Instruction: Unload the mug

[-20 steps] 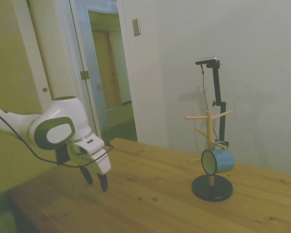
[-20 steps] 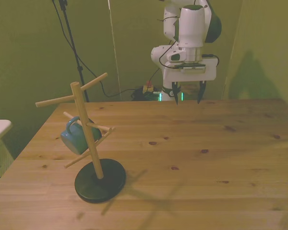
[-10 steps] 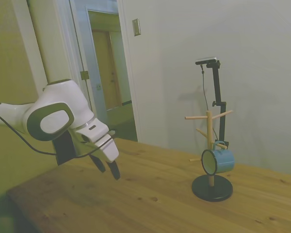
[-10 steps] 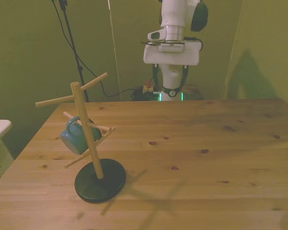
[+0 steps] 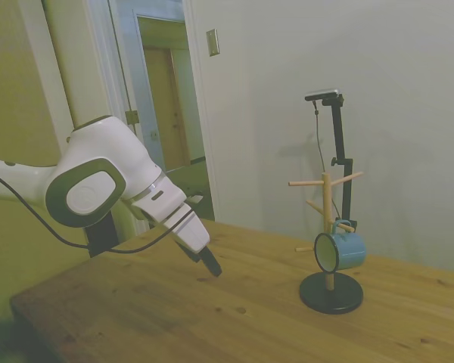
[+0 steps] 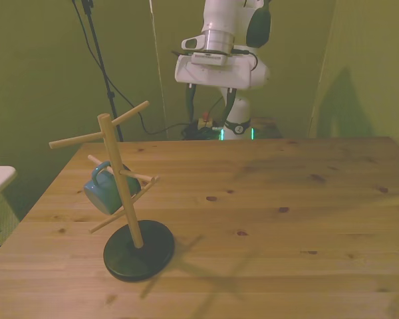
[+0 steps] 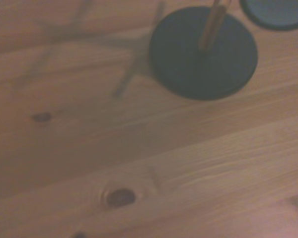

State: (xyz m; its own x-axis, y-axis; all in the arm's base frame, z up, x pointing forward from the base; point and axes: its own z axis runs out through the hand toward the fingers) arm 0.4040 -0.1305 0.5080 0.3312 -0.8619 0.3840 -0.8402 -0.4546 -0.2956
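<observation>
Small blue cylindrical mug hangs by loop handle on low peg of wooden peg stand with black round base (mouth facing sideways), stand on wooden table. White arm's two-finger gripper hovers above table, well apart from stand; fingers are spread wide apart.

From my remote seat: peg stand is the only thing standing on the table. The mug hangs by its handle on a lower peg, on the stand's side toward the front view's left. Pegs jut out above and beside it, crowding approach from over the stand. Bare wood lies all around the stand's black base. The gripper hangs well apart from the stand, nothing between them.
</observation>
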